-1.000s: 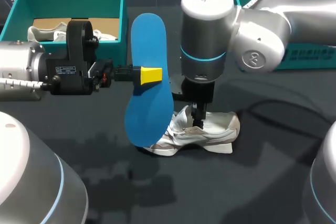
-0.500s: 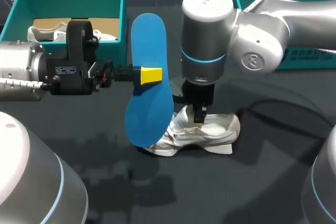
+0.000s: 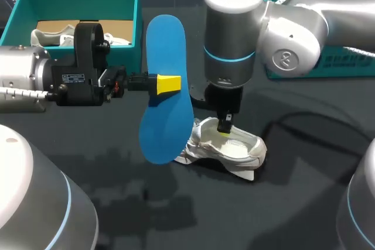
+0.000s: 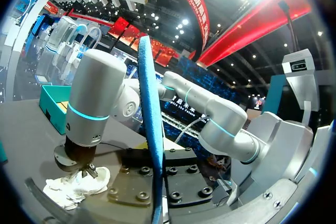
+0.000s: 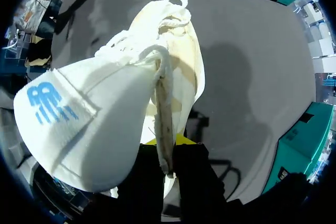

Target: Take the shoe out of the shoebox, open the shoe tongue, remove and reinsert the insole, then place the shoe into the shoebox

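Shoe sits on the table, its tongue pinched in my right gripper, arm straight down over it. Best to pull that tongue wide for a gaping mouth. Insole hangs upright beside it, clamped in my left gripper, arm level. Toe end should go in first.

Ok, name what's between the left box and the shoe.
The blue insole, upright in the left gripper; the head view shows it.
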